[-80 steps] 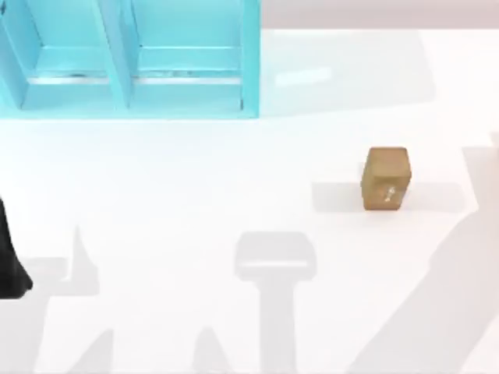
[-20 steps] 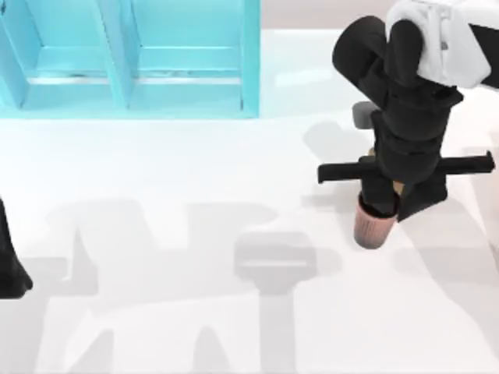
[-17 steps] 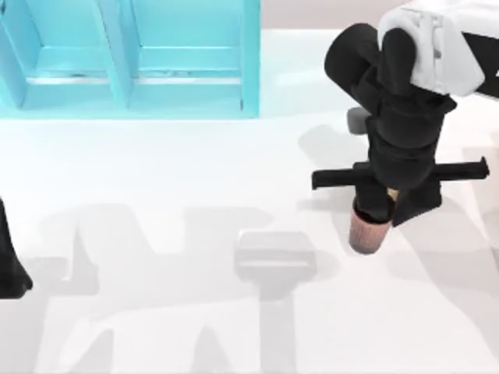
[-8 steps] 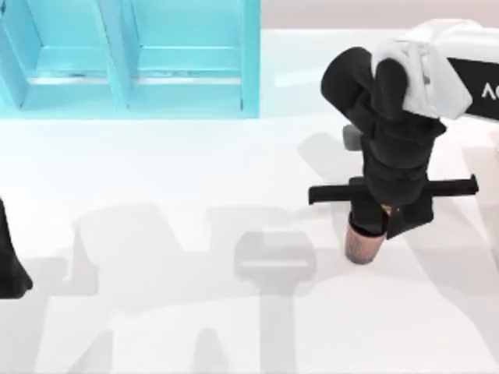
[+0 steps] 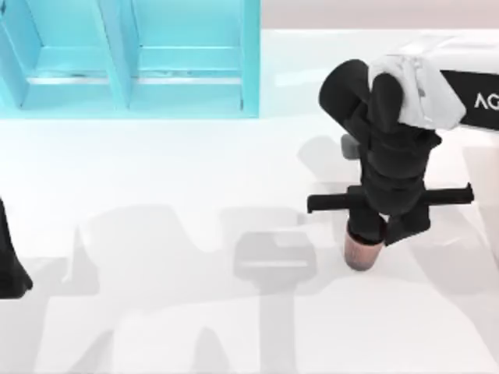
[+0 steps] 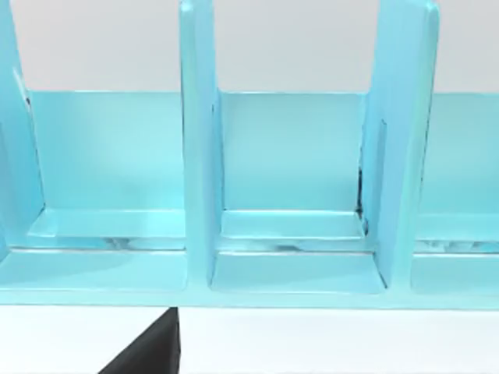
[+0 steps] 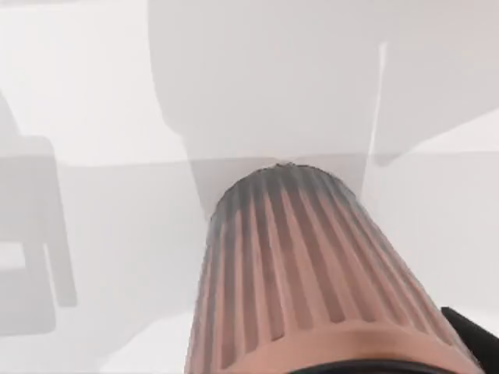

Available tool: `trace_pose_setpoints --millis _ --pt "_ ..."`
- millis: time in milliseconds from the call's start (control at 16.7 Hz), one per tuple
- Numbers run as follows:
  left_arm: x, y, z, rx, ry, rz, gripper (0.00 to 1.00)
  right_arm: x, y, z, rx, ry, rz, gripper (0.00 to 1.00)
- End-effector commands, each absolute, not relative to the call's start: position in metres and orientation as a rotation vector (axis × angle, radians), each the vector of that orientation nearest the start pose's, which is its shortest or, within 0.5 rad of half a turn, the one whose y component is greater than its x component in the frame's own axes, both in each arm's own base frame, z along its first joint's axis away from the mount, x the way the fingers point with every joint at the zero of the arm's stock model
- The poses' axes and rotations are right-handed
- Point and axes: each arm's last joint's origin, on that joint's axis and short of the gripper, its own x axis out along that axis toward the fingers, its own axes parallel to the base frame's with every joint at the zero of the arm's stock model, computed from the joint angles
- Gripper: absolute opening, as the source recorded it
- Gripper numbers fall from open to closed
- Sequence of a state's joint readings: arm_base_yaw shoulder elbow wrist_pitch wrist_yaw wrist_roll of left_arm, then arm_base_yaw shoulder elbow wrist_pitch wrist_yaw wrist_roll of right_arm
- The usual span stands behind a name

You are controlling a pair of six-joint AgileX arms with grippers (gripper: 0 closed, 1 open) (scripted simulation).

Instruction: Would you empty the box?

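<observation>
A ribbed, pinkish-brown cup-like item is hanging tilted under my right gripper (image 5: 366, 231) at the table's right-centre. The right gripper is shut on its upper end, and the black wrist hides that end in the top view. In the right wrist view the item's ribbed wall (image 7: 296, 265) is close up against the white table, and a black fingertip (image 7: 474, 336) shows beside it. My left arm (image 5: 9, 265) is parked at the left edge of the table. A dark piece of the left gripper (image 6: 148, 354) shows in the left wrist view.
A cyan shelf unit (image 5: 129, 58) with upright dividers stands at the back left, and the left wrist view faces its compartments (image 6: 288, 195). The white table (image 5: 156, 179) stretches open between the shelf and the right arm.
The box stood alone on the table at first; now the right gripper holds a ribbed cup-like item. Over the last second the right arm has carried it slightly left and toward the front edge.
</observation>
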State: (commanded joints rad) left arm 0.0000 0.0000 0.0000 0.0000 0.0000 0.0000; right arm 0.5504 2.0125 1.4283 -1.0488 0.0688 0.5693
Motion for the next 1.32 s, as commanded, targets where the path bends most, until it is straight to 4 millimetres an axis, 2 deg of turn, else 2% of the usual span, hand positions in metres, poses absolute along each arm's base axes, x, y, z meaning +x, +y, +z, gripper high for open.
trace_pose_setpoints --millis 660,1320 --pt "0.1057 -0.0012 0.1600 0.000 0.000 0.000 1.00 0.3148 0.1945 0.1546 -0.062 1.586 -0.079 0.98" --pt "0.1057 -0.0012 0.1600 0.000 0.000 0.000 1.00 0.3161 0.1946 0.1590 -0.061 1.585 -0.081 1.00"
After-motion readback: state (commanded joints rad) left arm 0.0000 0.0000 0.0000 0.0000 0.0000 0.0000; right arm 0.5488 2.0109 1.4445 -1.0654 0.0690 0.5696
